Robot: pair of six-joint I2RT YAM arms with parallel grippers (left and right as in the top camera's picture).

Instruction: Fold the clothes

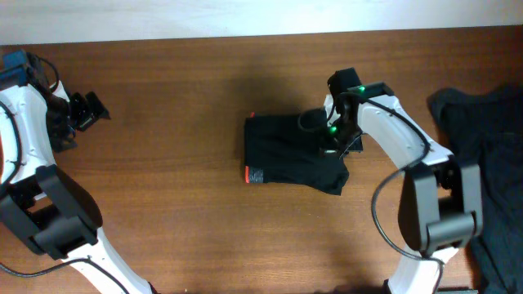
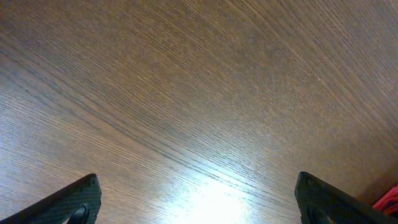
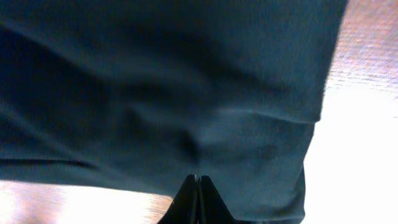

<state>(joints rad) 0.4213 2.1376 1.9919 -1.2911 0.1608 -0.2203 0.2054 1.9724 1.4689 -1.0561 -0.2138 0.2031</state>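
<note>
The black trousers (image 1: 290, 151) lie folded into a compact rectangle at the table's middle, with the grey waistband and its red edge (image 1: 248, 174) showing at the front left corner. My right gripper (image 1: 337, 139) is at the trousers' right edge. In the right wrist view its fingers (image 3: 198, 180) are shut tight together, tips pinching a fold of the dark fabric (image 3: 155, 93). My left gripper (image 1: 86, 110) is far off at the table's left, open and empty over bare wood (image 2: 199, 199).
A dark rumpled heap of garments (image 1: 490, 163) lies at the table's right edge, beside the right arm's base. The table's back edge runs along the top of the overhead view.
</note>
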